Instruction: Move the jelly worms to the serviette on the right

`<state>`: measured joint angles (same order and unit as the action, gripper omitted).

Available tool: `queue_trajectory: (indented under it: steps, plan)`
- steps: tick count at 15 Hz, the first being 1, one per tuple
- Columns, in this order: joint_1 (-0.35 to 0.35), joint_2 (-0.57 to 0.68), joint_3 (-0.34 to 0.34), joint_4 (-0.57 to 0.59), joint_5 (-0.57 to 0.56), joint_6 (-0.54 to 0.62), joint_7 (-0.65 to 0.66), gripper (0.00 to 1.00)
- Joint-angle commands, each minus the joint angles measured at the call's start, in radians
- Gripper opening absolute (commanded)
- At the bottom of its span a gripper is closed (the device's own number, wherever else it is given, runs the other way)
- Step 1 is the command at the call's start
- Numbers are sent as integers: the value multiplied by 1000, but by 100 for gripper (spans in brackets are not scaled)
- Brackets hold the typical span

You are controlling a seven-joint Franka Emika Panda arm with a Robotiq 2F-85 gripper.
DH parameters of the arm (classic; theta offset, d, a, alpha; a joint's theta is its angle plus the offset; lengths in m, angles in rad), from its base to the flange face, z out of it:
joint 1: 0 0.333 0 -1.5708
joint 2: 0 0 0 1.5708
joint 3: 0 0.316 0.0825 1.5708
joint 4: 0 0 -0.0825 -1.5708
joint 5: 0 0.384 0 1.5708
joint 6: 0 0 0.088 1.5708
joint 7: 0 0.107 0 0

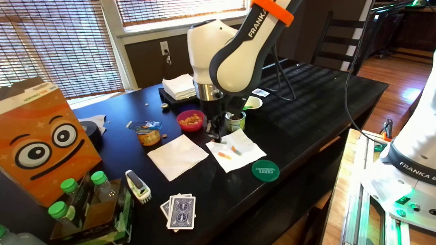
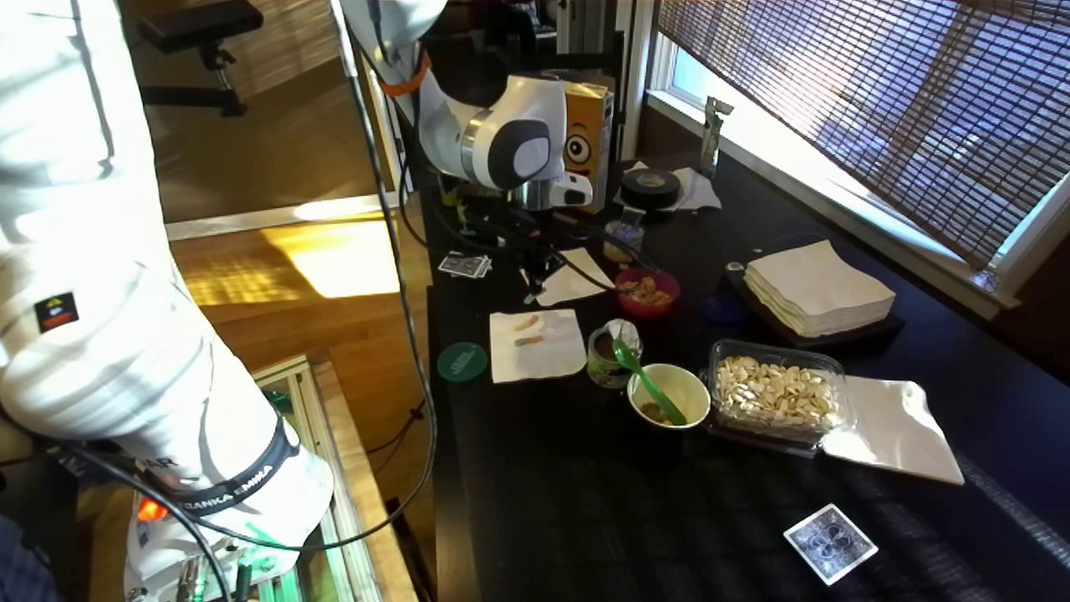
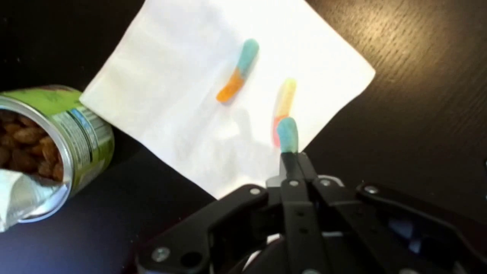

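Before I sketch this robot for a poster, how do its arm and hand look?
Rounded white arm with dark trim, white FRANKA lettering, an orange band, a silver metal ring and a looping black cable. The narrow-tipped black hand shows silver screws.

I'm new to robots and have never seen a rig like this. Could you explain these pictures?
The machine is a single robot arm. Two pictures are taken from outside it, from different places; the close one is taken from its own wrist, looking past the fingers. On the black table, a blue and orange jelly worm and a yellow and reddish jelly worm lie on a white serviette, with a second serviette beside it. Nearby are a can of almonds, a scrub brush, playing cards and a green lid. The fingers are closed on a third jelly worm, its blue end poking out.
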<state>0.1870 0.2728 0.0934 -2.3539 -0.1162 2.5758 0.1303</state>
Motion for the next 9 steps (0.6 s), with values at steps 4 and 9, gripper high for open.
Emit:
queue_trajectory:
  steps: [4, 9]
  plan:
    - [4, -75, -13, -125, -7, 21, 102, 1]
    - [6, -62, -12, -137, -2, 34, 139, 26]
